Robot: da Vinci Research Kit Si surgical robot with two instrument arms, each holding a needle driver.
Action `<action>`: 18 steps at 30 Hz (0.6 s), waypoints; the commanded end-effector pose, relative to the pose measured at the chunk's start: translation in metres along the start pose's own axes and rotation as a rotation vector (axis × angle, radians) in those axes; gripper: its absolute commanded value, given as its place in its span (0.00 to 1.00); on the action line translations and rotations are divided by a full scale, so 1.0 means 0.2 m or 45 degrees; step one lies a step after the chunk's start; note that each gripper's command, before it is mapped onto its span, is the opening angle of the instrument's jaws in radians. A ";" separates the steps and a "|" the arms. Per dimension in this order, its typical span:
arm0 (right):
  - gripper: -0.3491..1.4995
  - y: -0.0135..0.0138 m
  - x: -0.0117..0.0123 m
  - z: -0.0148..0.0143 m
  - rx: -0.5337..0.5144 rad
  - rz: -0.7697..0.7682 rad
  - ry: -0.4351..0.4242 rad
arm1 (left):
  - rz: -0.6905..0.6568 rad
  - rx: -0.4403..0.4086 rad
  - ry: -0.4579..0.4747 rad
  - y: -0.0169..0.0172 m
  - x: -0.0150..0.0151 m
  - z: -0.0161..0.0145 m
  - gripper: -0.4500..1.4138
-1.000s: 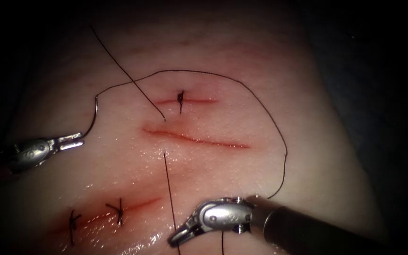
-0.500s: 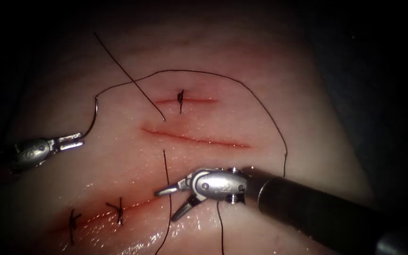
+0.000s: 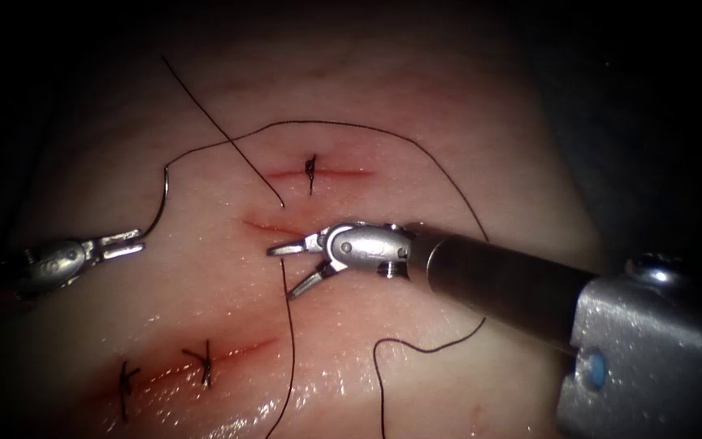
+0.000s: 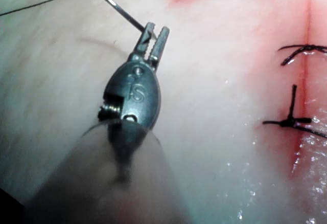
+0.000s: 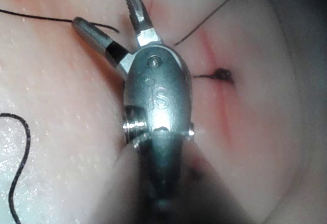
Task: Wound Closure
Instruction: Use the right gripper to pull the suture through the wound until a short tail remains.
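We see the left hand [image 3: 127,241] at 9 o'clock, pinching the needle [image 3: 160,203] near its tip end, clear of the tissue [image 3: 465,171]. The right hand [image 3: 290,268] hangs spread and empty over the cut [image 3: 266,226], beside the thread [image 3: 290,325], presumably to take it.

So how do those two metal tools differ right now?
The left tool has its jaws shut on the curved needle, near one end; the right tool holds nothing, its jaws spread open. The left tool is held above the tissue well left of the open cut; the right tool is over that cut, with thread passing by its jaws. Both look like the same small silver tool.
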 end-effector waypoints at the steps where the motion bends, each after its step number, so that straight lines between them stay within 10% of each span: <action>1: 0.94 0.004 -0.005 0.004 0.017 -0.010 -0.011 | -0.002 0.000 0.000 -0.002 -0.002 0.004 0.00; 12: 0.83 0.002 -0.007 0.007 0.079 -0.044 0.010 | -0.030 -0.012 -0.008 -0.012 0.004 0.011 0.00; 13: 0.74 0.002 -0.007 0.007 0.088 -0.045 0.012 | -0.029 -0.010 -0.008 -0.011 0.004 0.011 0.00; 16: 0.00 0.001 -0.007 0.009 0.148 -0.052 0.017 | -0.026 -0.011 -0.003 -0.010 0.004 0.012 0.00; 18: 0.00 0.001 -0.007 0.009 0.160 -0.055 0.021 | -0.024 -0.010 -0.003 -0.009 0.003 0.012 0.00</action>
